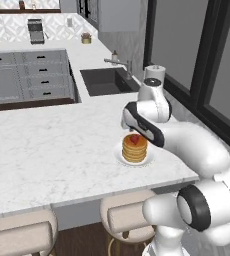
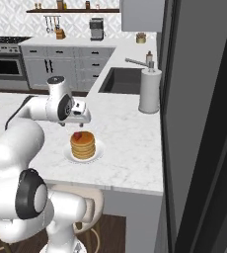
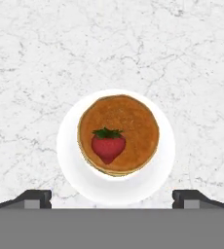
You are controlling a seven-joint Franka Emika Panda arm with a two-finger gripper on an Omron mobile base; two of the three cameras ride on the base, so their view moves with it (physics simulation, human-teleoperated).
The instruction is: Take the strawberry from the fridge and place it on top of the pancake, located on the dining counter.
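Note:
The strawberry (image 3: 108, 145) lies on top of the pancake (image 3: 119, 133) stack, on its small white plate (image 3: 158, 170), on the white marble dining counter (image 3: 36, 73). In the base views the strawberry (image 1: 134, 138) (image 2: 77, 135) rests on the pancake (image 1: 134, 149) (image 2: 83, 146) near the counter's (image 1: 52, 150) (image 2: 130, 148) front edge. My gripper (image 3: 112, 197) hangs straight above the stack, open, with nothing between its wide-apart fingertips (image 3: 36, 197). The hand (image 1: 137, 125) (image 2: 76, 116) hovers just over the berry. The fridge is out of view.
A dark sink (image 1: 104, 81) (image 2: 120, 80) with a tap lies behind the plate, and a white paper-towel roll (image 2: 149, 91) (image 1: 155, 72) stands beside it. Beige stools (image 1: 127, 217) sit under the counter's front edge. Dark window frames (image 2: 199, 123) line the right side.

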